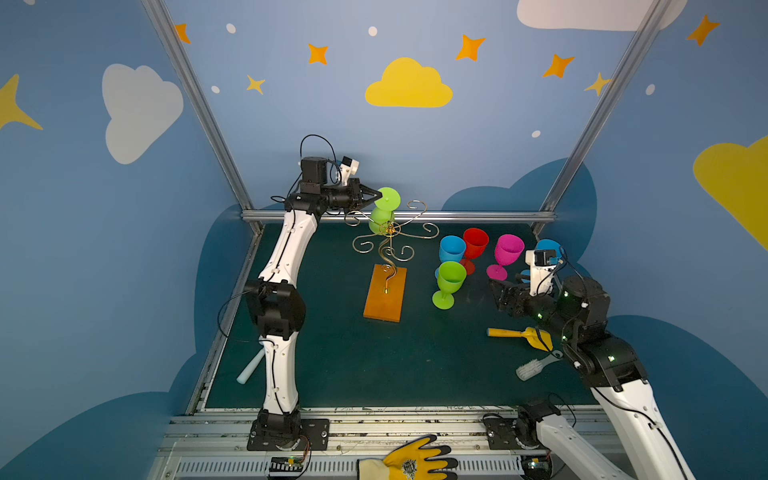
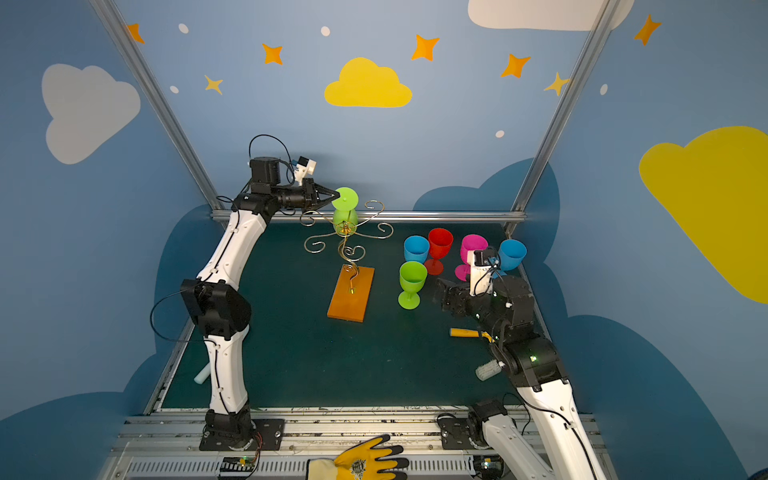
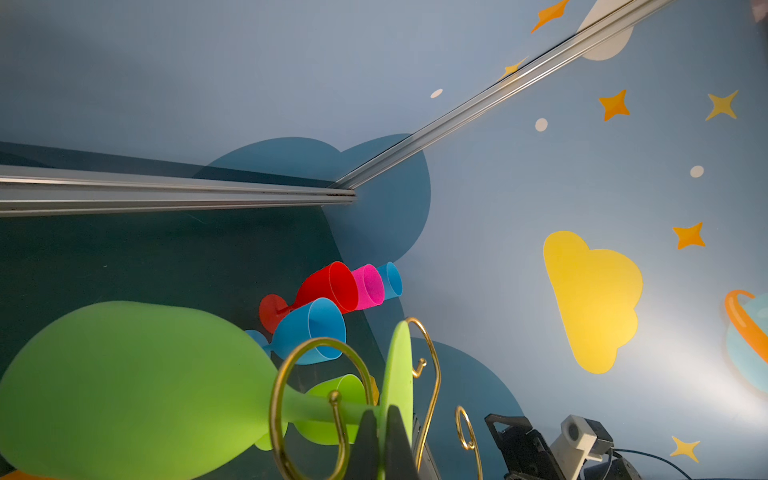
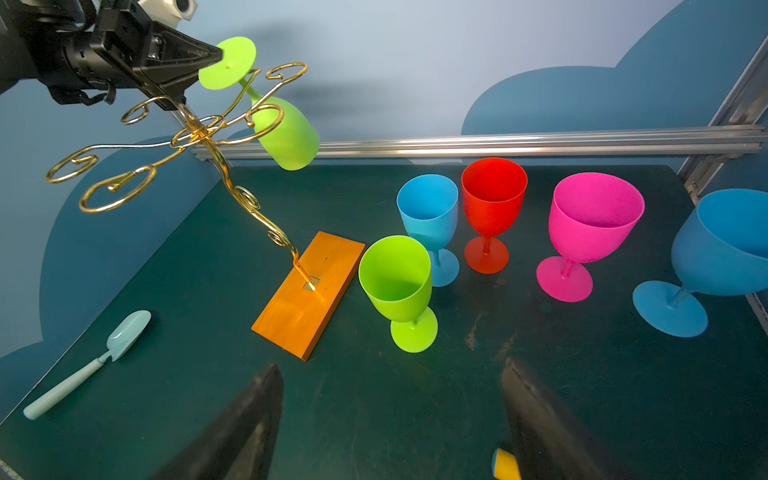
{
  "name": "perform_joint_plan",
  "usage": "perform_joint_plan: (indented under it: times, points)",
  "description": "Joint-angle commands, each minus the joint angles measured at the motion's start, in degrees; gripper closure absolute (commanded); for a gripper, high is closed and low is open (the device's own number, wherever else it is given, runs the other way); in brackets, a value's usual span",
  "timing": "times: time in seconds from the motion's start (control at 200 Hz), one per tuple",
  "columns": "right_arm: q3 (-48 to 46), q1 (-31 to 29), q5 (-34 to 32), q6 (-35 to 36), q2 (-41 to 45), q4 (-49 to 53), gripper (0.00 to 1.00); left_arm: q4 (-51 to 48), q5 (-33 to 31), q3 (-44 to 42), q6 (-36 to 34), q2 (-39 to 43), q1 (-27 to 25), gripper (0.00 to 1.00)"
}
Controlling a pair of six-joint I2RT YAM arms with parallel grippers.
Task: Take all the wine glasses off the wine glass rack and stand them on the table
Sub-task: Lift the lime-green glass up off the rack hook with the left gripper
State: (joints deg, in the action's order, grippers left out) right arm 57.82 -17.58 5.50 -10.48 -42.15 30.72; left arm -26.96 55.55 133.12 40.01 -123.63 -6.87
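A lime-green wine glass (image 1: 386,199) (image 2: 345,198) hangs bowl-down at the back of the wine glass rack (image 1: 385,293) (image 2: 351,293), a gold wire stand on an orange wooden base. Its stem runs through a scrolled loop (image 3: 316,343), and the bowl (image 4: 286,137) tilts down behind the arms. My left gripper (image 1: 377,194) (image 2: 336,194) (image 3: 384,411) (image 4: 218,54) is shut on the rim of the glass's round foot, above the rack. My right gripper (image 1: 496,291) (image 4: 390,370) hovers open and empty low over the mat, right of the rack.
Upright glasses stand right of the rack: green (image 1: 449,282), blue (image 1: 452,249), red (image 1: 475,245), pink (image 1: 507,253), and a wide blue one (image 4: 723,249). A yellow scoop (image 1: 523,334) and white brush (image 1: 530,368) lie under the right arm. A pale spatula (image 4: 83,370) lies front left.
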Motion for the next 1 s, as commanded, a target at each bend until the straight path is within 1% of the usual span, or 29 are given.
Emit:
perform_joint_plan:
  times: [0.0,0.31,0.616,0.801,0.991]
  points:
    - [1.35,0.17,0.11,-0.42,0.75,0.04,0.18,0.63,1.47,-1.46,-1.42,3.52,0.66,0.97]
    - [1.42,0.11,0.39,-0.54,0.41,-0.22,0.18,3.29,1.66,-8.41,-0.85,7.56,2.91,0.97]
    - [1.5,0.1,0.57,-0.9,0.35,-0.31,0.18,3.31,2.93,-9.9,-1.3,8.13,3.43,0.97]
    - [1.59,0.17,0.66,-0.95,0.24,-0.25,0.18,1.42,2.9,-10.04,-2.56,8.5,4.38,0.97]
    - [1.42,0.15,0.57,-0.94,0.32,-0.31,0.18,4.28,2.72,-13.33,-0.98,10.23,6.24,0.97]
